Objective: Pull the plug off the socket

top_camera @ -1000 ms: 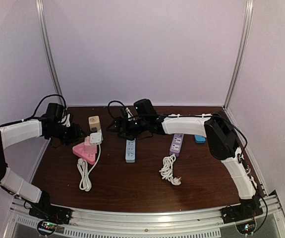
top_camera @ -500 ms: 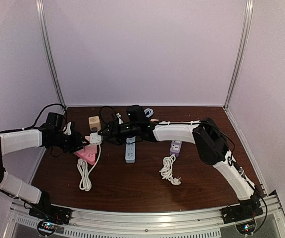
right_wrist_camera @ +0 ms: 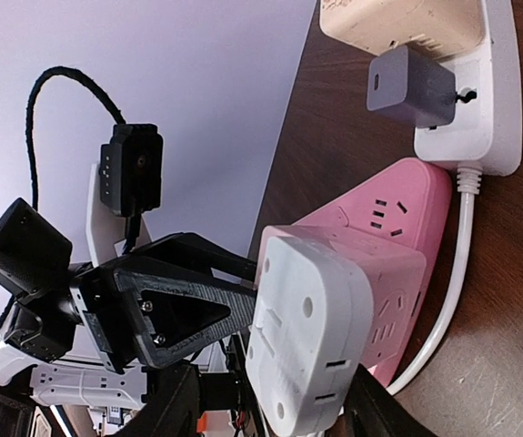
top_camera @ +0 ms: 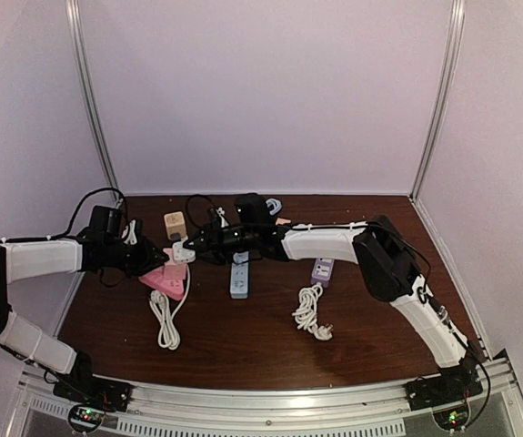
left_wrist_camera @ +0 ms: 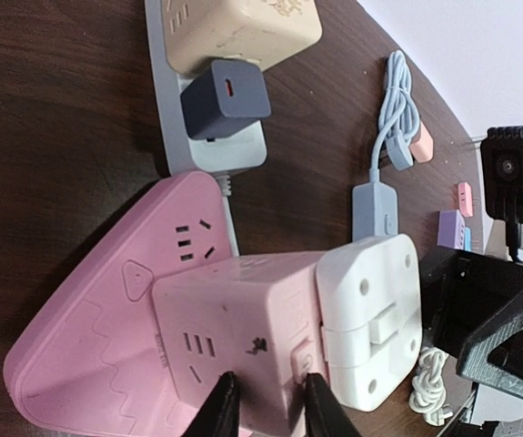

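The pink socket has a triangular base (left_wrist_camera: 97, 319) with a pink cube (left_wrist_camera: 234, 319) on it. It lies at the table's left (top_camera: 166, 281). The white plug (left_wrist_camera: 370, 319) sits in the cube's side and shows again in the top view (top_camera: 181, 253). My left gripper (left_wrist_camera: 266, 408) is partly closed at the cube, its fingers close together. My right gripper (right_wrist_camera: 277, 393) reaches in from the right, its fingers (right_wrist_camera: 177, 405) straddling the white plug (right_wrist_camera: 311, 337). A gap still shows on one side. From above, the two grippers (top_camera: 155, 259) (top_camera: 191, 244) meet at the socket.
Behind the socket lies a white strip (left_wrist_camera: 164, 91) holding a beige cube adapter (left_wrist_camera: 243, 27) and a dark grey charger (left_wrist_camera: 225, 98). A blue strip (top_camera: 239, 276), a purple strip (top_camera: 322, 270) and a coiled white cable (top_camera: 311, 312) lie to the right. The socket's white cord (top_camera: 164, 320) trails toward the front.
Both arms have come in to the pink socket. The left jaws have narrowed at the cube and the right jaws have narrowed around the plug. The socket and its cord have shifted slightly right.
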Robot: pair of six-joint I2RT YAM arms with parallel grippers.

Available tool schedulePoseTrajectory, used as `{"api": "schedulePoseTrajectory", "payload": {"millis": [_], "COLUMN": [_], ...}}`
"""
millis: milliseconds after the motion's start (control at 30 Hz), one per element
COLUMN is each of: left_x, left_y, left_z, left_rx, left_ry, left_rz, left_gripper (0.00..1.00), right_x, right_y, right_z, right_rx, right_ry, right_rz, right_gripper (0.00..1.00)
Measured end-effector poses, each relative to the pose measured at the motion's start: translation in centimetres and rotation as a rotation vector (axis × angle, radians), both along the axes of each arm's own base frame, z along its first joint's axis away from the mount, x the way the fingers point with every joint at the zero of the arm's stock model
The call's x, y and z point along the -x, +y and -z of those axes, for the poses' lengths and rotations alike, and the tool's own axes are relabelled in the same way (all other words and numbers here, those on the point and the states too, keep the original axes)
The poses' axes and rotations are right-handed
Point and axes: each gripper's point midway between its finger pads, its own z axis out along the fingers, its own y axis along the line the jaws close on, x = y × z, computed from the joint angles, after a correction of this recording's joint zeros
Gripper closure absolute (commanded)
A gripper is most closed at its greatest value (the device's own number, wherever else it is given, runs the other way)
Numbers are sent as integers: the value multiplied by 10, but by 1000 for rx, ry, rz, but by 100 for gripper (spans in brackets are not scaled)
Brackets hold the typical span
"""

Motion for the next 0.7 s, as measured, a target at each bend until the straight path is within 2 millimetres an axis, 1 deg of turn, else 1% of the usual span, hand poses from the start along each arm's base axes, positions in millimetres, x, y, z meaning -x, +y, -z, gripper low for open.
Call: {"api": "schedulePoseTrajectory", "payload": {"millis": [200, 267, 433, 533, 700], "left_x": [0, 0, 1, 1, 5], "left_y": [1, 1, 2, 2, 1], "left_z": [0, 0, -1, -1, 1], "left_rx": [-5, -8, -12, -12, -15], "left_ry": [-1, -2, -4, -4, 7], "left_rz": [-3, -3, -2, -1, 13], "left_gripper": [78, 79, 78, 76, 73], "right_x": [4, 5, 8, 10, 11], "right_y": [3, 3, 6, 8, 10], "right_z": [-1, 0, 8, 11, 8], "right_rx": [-7, -13, -22, -27, -47], "right_ry": [11, 18, 40, 63, 88], "right_rz": [-8, -12, -23, -30, -34], "right_gripper": [48, 51, 62, 70, 80]}}
